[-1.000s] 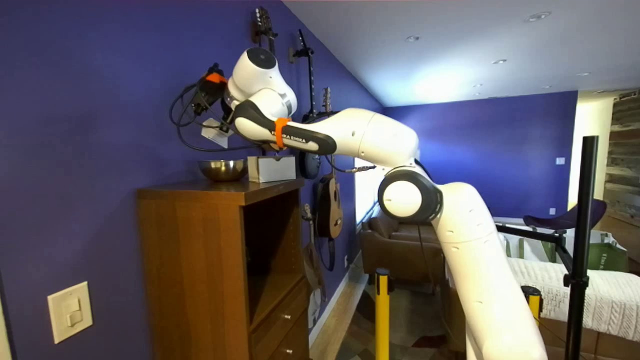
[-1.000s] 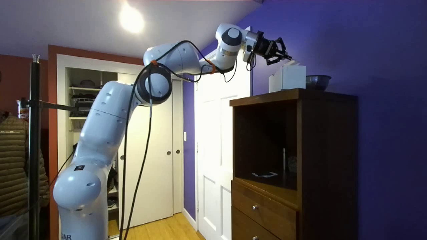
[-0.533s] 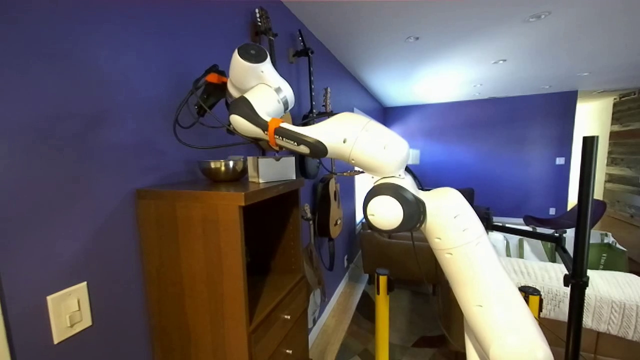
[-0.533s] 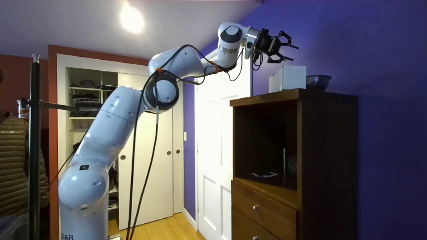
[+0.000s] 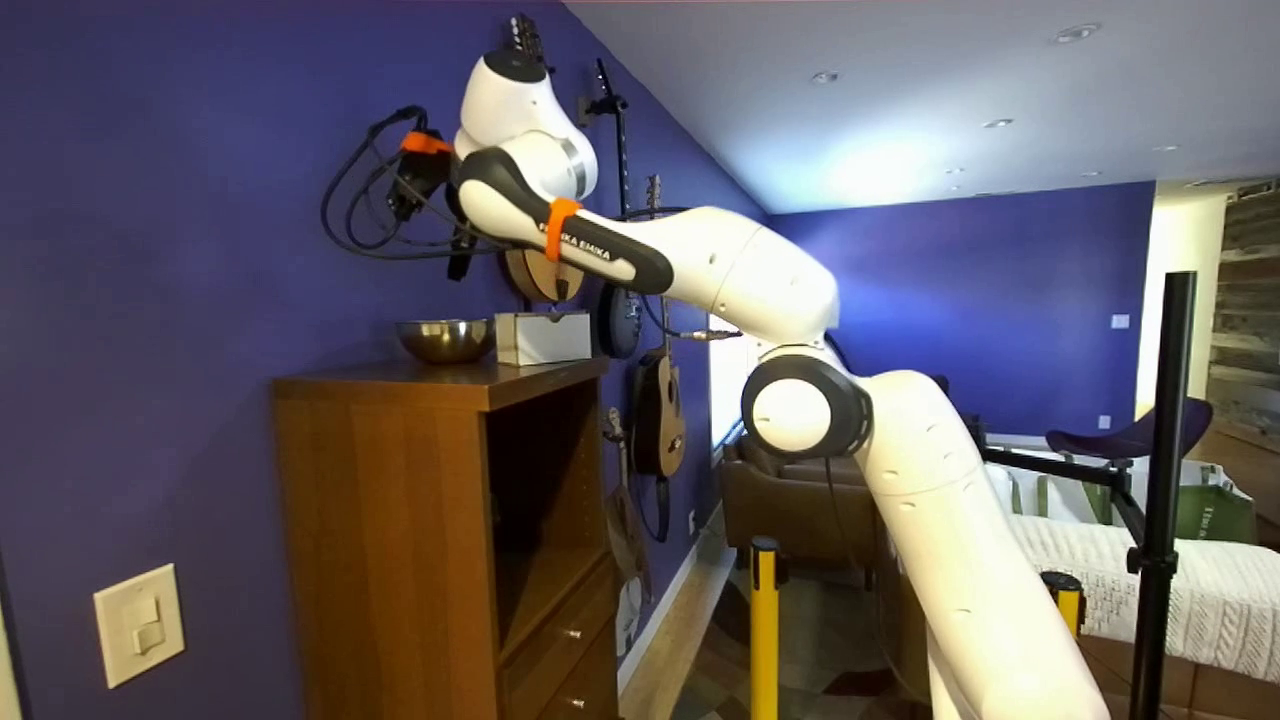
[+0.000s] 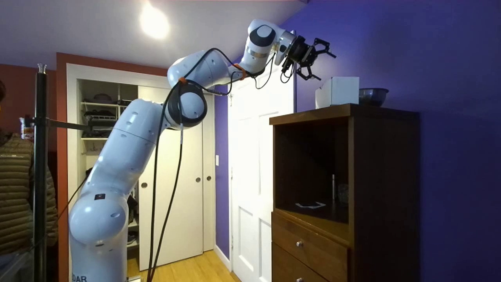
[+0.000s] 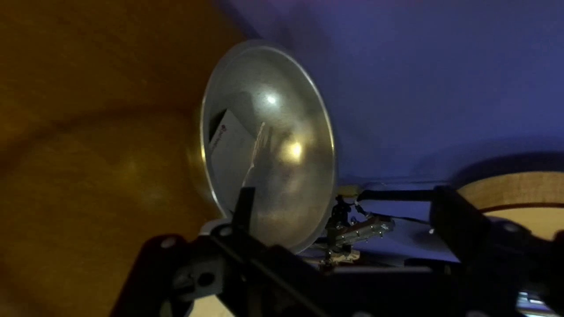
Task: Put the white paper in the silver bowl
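The silver bowl (image 5: 445,342) stands upright on top of the wooden cabinet, visible in both exterior views. Looking down from the wrist, I see into the bowl (image 7: 286,207). The white paper (image 7: 233,152), a small card with a reddish mark, lies inside it, leaning against one wall. Neither exterior view shows the paper; it is hidden within the bowl. My gripper (image 6: 327,67) is open, above and back from the bowl, on the near side of the white box. Its black fingers (image 7: 244,207) are spread wide with nothing held between them.
Beside the bowl on the cabinet top sits a white box (image 6: 345,90), between gripper and bowl in an exterior view. The brown cabinet (image 5: 380,540) stands against the purple wall (image 6: 450,117). Guitars (image 5: 657,410) hang along that wall.
A second ago the jaws were closed on the paper above the bowl. They opened, the paper dropped into the bowl, and the gripper has since drawn back.
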`<state>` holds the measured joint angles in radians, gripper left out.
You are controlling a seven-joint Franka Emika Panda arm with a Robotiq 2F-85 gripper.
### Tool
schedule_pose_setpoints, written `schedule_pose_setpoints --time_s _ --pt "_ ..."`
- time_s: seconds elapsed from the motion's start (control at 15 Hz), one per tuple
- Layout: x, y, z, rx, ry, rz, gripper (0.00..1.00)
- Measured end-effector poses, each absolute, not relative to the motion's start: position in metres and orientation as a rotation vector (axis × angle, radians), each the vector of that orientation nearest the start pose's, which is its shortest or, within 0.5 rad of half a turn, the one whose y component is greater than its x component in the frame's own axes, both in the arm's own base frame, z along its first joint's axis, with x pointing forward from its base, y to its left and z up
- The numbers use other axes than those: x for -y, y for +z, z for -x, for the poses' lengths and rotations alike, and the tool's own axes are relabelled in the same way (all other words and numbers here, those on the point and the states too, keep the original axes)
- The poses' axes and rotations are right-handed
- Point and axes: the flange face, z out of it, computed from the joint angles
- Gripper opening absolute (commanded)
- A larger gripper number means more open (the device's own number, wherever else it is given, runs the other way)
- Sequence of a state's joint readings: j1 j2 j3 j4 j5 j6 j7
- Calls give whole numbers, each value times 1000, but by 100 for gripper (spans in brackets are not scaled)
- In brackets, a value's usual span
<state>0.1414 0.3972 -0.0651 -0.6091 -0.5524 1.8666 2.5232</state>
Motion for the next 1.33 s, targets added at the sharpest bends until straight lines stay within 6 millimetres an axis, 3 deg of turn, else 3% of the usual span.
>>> schedule_pose_setpoints --time_s 0.27,0.4,0.53,0.8,1.33 --pt "-17 922 -545 -2165 -872 961 100" --pt "-1 939 -515 -2143 -806 1079 100" --pt "19 943 -496 -2121 -747 1202 100" --pt "58 930 -478 -2056 -665 1455 100" --pt "121 874 -424 -1902 -567 1999 100"
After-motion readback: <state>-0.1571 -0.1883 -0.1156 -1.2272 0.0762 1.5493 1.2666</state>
